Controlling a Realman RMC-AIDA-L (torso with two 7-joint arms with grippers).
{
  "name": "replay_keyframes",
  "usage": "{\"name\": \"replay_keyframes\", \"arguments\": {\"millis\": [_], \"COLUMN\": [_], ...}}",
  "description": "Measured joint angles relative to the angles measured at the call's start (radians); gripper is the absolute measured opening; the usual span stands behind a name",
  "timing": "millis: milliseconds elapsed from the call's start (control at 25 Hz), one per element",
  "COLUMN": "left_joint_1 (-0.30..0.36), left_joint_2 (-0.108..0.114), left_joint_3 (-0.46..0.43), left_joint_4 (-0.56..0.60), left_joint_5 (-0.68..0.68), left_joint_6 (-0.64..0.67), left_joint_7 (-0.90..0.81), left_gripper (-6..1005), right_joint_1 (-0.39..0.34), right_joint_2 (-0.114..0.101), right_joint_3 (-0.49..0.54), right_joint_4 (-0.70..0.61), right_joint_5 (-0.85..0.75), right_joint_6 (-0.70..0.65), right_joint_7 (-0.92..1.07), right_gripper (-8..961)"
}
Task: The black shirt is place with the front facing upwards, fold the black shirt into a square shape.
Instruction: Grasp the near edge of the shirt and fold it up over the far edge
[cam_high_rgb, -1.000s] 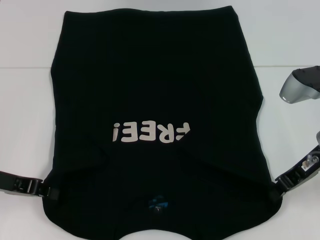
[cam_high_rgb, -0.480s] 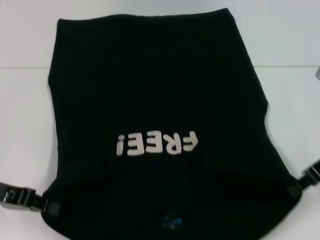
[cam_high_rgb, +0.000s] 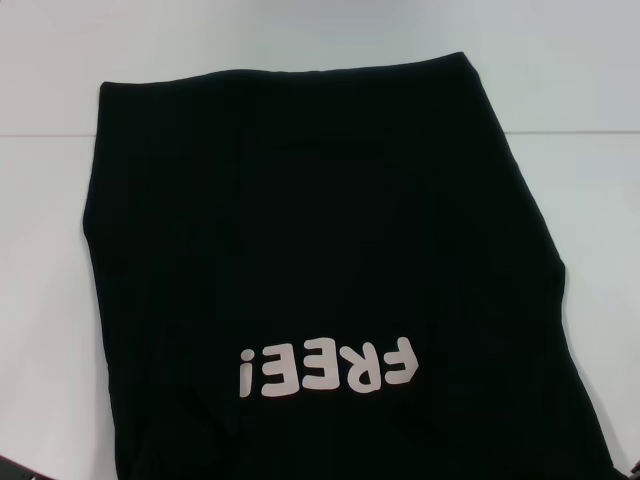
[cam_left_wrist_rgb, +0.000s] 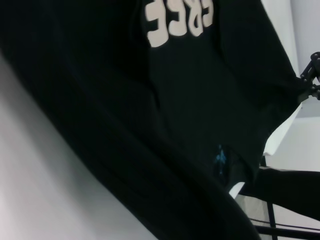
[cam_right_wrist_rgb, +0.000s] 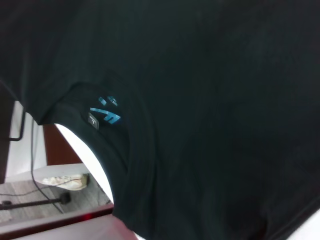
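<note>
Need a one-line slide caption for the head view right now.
Large black cloth T-shirt with cream "FREE!" lettering covers the white table, its near end past the frame's bottom edge.

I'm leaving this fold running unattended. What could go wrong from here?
The black shirt has its collar end at the table edge. The blue neck label shows just inside that edge, so the cloth might slide off. Its far hem lies slanted, so a fold may come out crooked, not square.
</note>
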Motion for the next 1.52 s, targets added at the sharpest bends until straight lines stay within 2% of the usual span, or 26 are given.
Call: {"name": "replay_keyframes", "arguments": {"millis": [120, 200, 280, 360, 520, 640, 800, 960, 1080, 1320, 1360, 1480, 1520], "left_joint_1": [-0.013, -0.029, -0.045, -0.074, -0.105, -0.118, -0.098, -0.081, -0.082, -0.090, -0.091, -0.091, -0.091], "left_joint_2": [0.000, 0.007, 0.019, 0.041, 0.056, 0.049, 0.005, -0.044, -0.062, -0.081, -0.087, -0.097, -0.099], "left_joint_3": [-0.016, -0.060, -0.120, -0.252, -0.369, -0.420, -0.439, -0.438, -0.437, -0.436, -0.437, -0.431, -0.425], "left_joint_4": [-0.008, 0.004, 0.013, 0.019, 0.020, 0.017, 0.003, -0.007, -0.022, -0.058, -0.061, -0.064, -0.066], "left_joint_5": [-0.006, -0.010, -0.011, -0.011, -0.034, -0.100, -0.286, -0.408, -0.439, -0.499, -0.515, -0.547, -0.552], "left_joint_6": [-0.022, -0.026, -0.035, -0.078, -0.195, -0.344, -0.529, -0.655, -0.707, -0.810, -0.832, -0.869, -0.883], "left_joint_7": [0.002, -0.005, -0.016, -0.041, -0.078, -0.091, -0.055, 0.013, 0.052, 0.127, 0.140, 0.160, 0.163], "left_gripper": [7, 7, 7, 7, 6, 6, 6, 7, 8, 10, 10, 11, 11], "right_joint_1": [0.004, 0.013, 0.018, 0.024, 0.022, 0.001, -0.035, -0.054, -0.052, -0.022, -0.022, -0.003, -0.003], "right_joint_2": [-0.007, -0.013, -0.020, -0.035, -0.061, -0.074, -0.076, -0.050, -0.018, 0.051, 0.051, 0.074, 0.074], "right_joint_3": [0.037, 0.089, 0.154, 0.230, 0.359, 0.428, 0.452, 0.453, 0.450, 0.438, 0.438, 0.432, 0.432], "right_joint_4": [0.051, 0.065, 0.066, 0.070, 0.084, 0.124, 0.206, 0.263, 0.281, 0.288, 0.288, 0.289, 0.289], "right_joint_5": [0.009, 0.020, 0.044, 0.091, 0.213, 0.326, 0.485, 0.598, 0.633, 0.652, 0.652, 0.671, 0.671], "right_joint_6": [0.060, 0.085, 0.098, 0.119, 0.217, 0.316, 0.465, 0.594, 0.695, 0.885, 0.885, 0.962, 0.962], "right_joint_7": [-0.006, -0.006, -0.003, 0.010, 0.051, 0.050, 0.020, -0.044, -0.097, -0.206, -0.206, -0.241, -0.241], "right_gripper": [55, 56, 56, 56, 57, 57, 58, 59, 59, 60, 61, 61, 61]}}
